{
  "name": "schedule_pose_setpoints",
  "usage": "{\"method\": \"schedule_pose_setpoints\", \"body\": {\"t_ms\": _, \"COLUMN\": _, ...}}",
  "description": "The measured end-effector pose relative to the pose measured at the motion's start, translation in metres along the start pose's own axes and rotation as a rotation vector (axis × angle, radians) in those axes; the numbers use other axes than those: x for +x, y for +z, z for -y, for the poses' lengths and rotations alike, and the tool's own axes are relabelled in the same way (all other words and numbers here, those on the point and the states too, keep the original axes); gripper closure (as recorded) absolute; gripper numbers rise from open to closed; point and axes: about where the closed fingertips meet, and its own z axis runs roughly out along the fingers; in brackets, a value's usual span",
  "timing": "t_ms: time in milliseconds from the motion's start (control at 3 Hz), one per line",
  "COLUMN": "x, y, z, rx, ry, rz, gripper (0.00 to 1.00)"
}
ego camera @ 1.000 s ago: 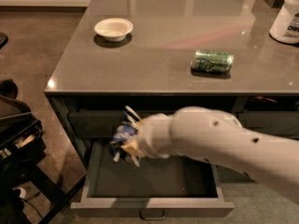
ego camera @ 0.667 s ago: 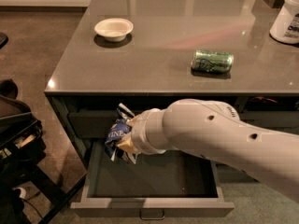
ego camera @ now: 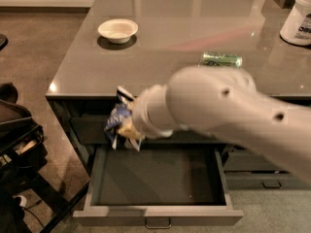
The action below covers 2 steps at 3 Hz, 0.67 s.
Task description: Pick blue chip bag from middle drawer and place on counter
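The blue chip bag [ego camera: 118, 119], dark blue with white lettering, hangs from my gripper [ego camera: 127, 123] at the end of the big white arm. The gripper is shut on the bag and holds it in front of the counter's front edge, above the left part of the open middle drawer [ego camera: 158, 212]. The drawer is pulled out and its dark interior shows nothing in it. The counter [ego camera: 160, 47] is a glossy grey-brown slab behind the gripper. The arm hides much of the gripper.
A white bowl [ego camera: 117, 30] sits at the counter's back left. A green can [ego camera: 221, 59] lies on its side mid-right, partly behind my arm. A white tub [ego camera: 298, 22] stands at the far right. Dark gear [ego camera: 17, 130] sits on the floor at left.
My gripper has lifted the blue chip bag up out of the drawer to about the height of the counter's front edge. The arm has come closer and covers more of the view.
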Motion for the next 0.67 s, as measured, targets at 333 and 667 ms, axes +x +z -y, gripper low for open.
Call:
{"method": "schedule_pose_setpoints", "body": {"t_ms": 333, "x": -0.054, "y": -0.03, "z": 0.028, "rx": 0.02, "ry": -0.079, "rz": -0.032, "gripper": 1.0}}
{"method": "schedule_pose_setpoints", "body": {"t_ms": 667, "x": -0.078, "y": -0.04, "z": 0.073, "rx": 0.035, "ry": -0.158, "rz": -0.109, "gripper": 1.0}}
